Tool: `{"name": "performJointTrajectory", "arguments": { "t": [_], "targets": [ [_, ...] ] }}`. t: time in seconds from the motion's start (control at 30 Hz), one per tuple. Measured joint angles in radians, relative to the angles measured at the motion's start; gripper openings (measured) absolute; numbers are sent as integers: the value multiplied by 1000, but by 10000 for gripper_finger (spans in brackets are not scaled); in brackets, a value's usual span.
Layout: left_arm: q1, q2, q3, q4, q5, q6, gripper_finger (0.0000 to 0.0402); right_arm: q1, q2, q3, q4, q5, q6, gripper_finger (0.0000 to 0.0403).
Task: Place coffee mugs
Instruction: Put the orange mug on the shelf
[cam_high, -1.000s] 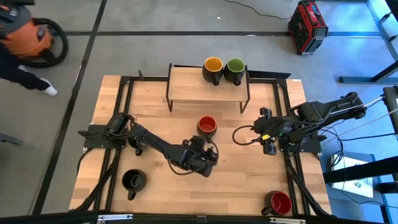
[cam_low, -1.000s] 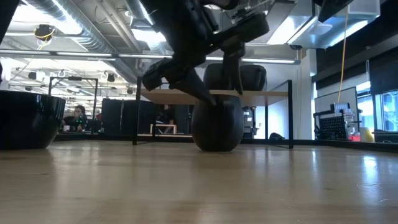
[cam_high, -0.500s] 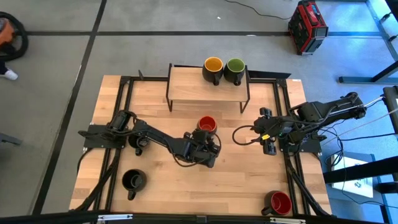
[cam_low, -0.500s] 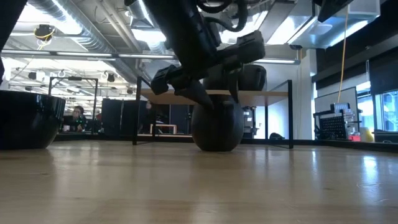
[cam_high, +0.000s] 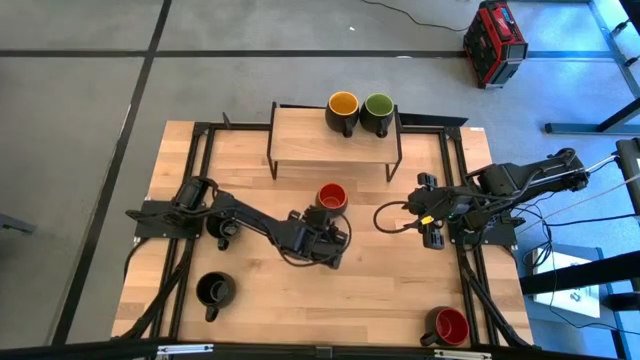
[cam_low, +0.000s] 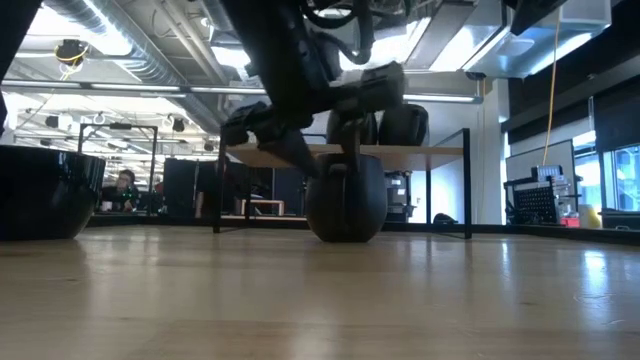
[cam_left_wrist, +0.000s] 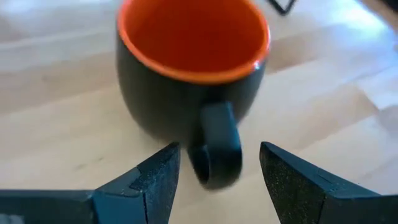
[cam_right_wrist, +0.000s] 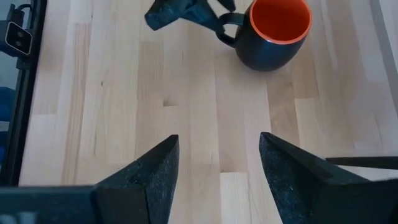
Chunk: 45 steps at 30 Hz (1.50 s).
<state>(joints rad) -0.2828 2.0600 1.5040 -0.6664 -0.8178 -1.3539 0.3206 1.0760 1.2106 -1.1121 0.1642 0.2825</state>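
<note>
A black mug with a red inside (cam_high: 331, 198) (cam_left_wrist: 186, 68) stands upright on the table's middle, its handle (cam_left_wrist: 214, 146) pointing toward the near edge. My left gripper (cam_high: 322, 226) (cam_left_wrist: 217, 158) is open, level with the mug on its near side. Its two fingers stand on either side of the handle with a gap on each side. In the low view the left gripper (cam_low: 318, 160) reaches down in front of the mug (cam_low: 346, 198). My right gripper (cam_high: 432, 214) (cam_right_wrist: 214, 165) is open and waits above the table's right side.
A yellow-inside mug (cam_high: 343, 108) and a green-inside mug (cam_high: 377, 108) stand on the raised shelf (cam_high: 300, 135) at the far edge. One black mug (cam_high: 214, 290) sits near-left, a red-inside mug (cam_high: 446, 325) near-right. Bare wood lies between them.
My left gripper has moved toward the far edge, up to the red-inside mug, and its open fingers now stand on either side of the handle. The mug stays upright in its place.
</note>
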Motion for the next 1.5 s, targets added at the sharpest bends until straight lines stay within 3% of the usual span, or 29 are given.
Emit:
{"name": "performJointTrajectory", "arguments": {
  "t": [0.1,0.37,0.7,1.03,1.3,1.5],
  "targets": [
    [14,6,-1,0,57,-5,215,0,0,0,17,3,1,209],
    [43,27,-2,49,59,83,199,0,0,0,19,26,6,209],
    [45,36,-2,63,71,94,65,0,0,0,19,26,8,209],
    [9,21,4,54,87,108,63,0,0,0,19,26,8,209],
    [-47,-96,135,-88,104,208,59,0,0,0,18,26,8,209],
    [-60,-195,218,-193,42,268,58,0,0,0,18,27,8,209]
  ]
}}
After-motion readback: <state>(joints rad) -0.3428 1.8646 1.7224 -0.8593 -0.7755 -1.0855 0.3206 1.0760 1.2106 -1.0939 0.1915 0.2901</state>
